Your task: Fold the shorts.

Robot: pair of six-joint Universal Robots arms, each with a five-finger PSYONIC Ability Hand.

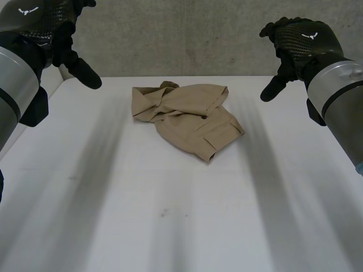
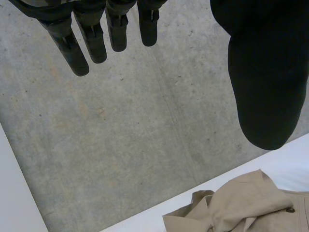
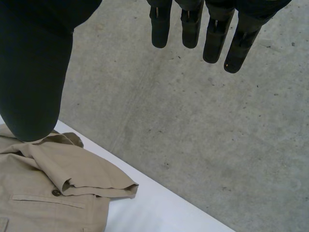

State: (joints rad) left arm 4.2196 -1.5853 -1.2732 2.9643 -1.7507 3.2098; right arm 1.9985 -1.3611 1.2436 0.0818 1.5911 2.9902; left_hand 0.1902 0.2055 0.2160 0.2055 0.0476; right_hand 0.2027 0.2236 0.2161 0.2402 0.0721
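Tan shorts (image 1: 186,116) lie crumpled near the far middle of the white table (image 1: 170,215), with a buttoned pocket facing up. My left hand (image 1: 54,39) hovers high above the table's far left corner, fingers straight and spread, holding nothing. My right hand (image 1: 298,48) hovers high at the far right, also open and empty. Both are well apart from the cloth. In the left wrist view the shorts (image 2: 246,205) lie beyond my thumb (image 2: 268,82) and fingers (image 2: 91,38). In the right wrist view the shorts (image 3: 53,188) lie past my thumb (image 3: 34,82).
A grey concrete wall (image 1: 187,34) rises behind the table's far edge. The white tabletop runs wide in front of the shorts and to both sides of them.
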